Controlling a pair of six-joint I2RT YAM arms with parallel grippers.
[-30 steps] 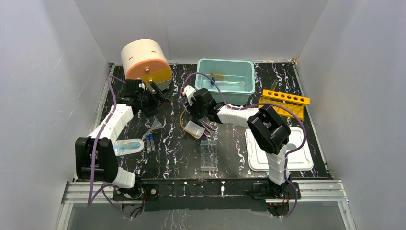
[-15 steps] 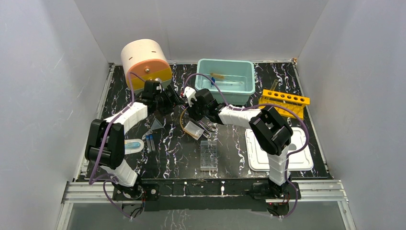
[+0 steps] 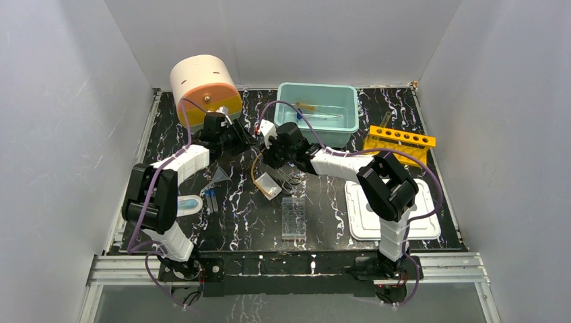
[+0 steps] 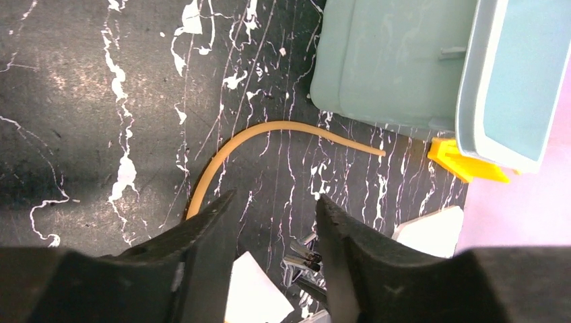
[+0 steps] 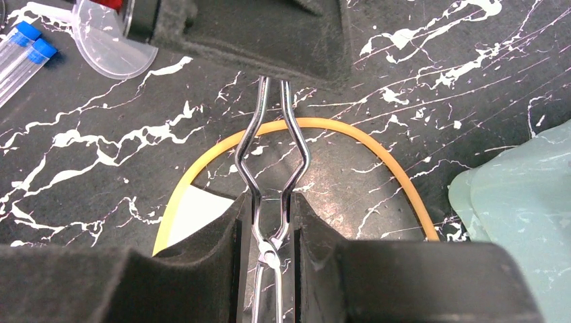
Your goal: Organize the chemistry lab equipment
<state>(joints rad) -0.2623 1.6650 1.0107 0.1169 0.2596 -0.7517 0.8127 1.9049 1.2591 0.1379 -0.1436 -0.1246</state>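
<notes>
My right gripper (image 3: 275, 160) (image 5: 268, 202) is shut on the metal tongs (image 5: 271, 151), its pads pressing the arms just above the pivot. The tongs' tips reach under my left gripper (image 3: 246, 138) (image 4: 276, 202), which is open and empty well above the table. The tan tube (image 5: 350, 138) (image 4: 269, 129) loops round a white tag (image 3: 269, 184). The tongs' handles (image 4: 306, 257) show between the left fingers. The clear funnel (image 3: 219, 175), thin blue-capped tubes (image 3: 211, 198) and clear well plate (image 3: 293, 217) lie on the table. No beaker shows.
A teal bin (image 3: 345, 124) at the back centre holds a few small items. The cream-and-orange drum (image 3: 204, 86) stands back left, close behind the left gripper. The yellow rack (image 3: 401, 141) and a white tray (image 3: 363, 222) are on the right.
My left arm has swung right, closer to the right gripper. The right gripper, still holding the tongs, shifted slightly back and left.
</notes>
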